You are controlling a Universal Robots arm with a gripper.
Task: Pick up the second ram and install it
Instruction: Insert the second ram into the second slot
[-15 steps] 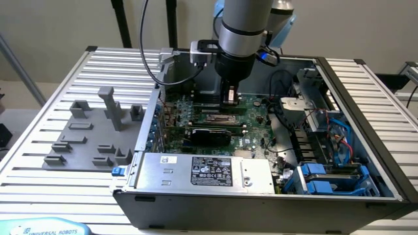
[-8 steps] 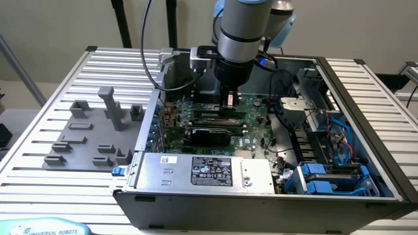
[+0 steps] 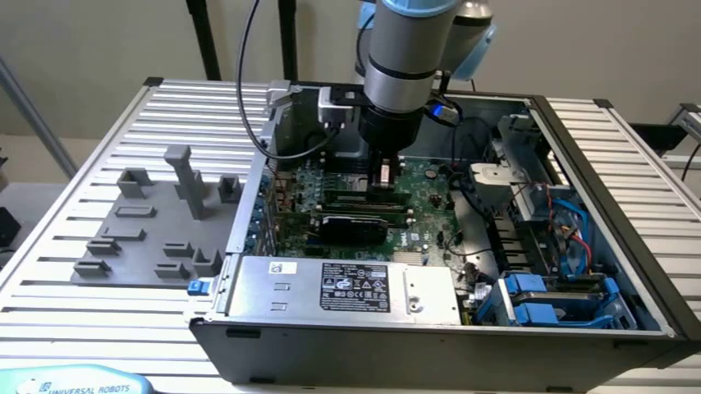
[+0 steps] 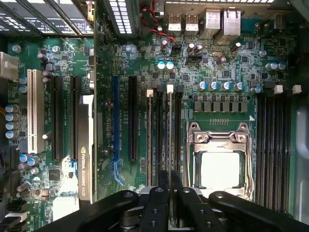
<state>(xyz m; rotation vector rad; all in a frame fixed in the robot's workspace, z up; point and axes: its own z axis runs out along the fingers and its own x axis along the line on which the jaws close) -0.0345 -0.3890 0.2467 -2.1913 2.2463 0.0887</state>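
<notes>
Your claw (image 4: 170, 180) is pinched narrow on the second ram (image 4: 170, 137), held edge-on directly below it over a memory slot. Another stick (image 4: 149, 140) sits just beside it, so any tilt or sideways offset could jam the edge against the latch (image 4: 170, 88). Farther off lies the exposed processor socket (image 4: 219, 166).

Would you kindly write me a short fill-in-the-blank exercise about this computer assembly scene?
The gripper holds the second ram over the green ___. The graphics card reads ___ QUADRO. The grey fixture blocks sit on the exterior view's ___ of the computer case.
Missing: motherboard; NVIDIA; left.
</notes>
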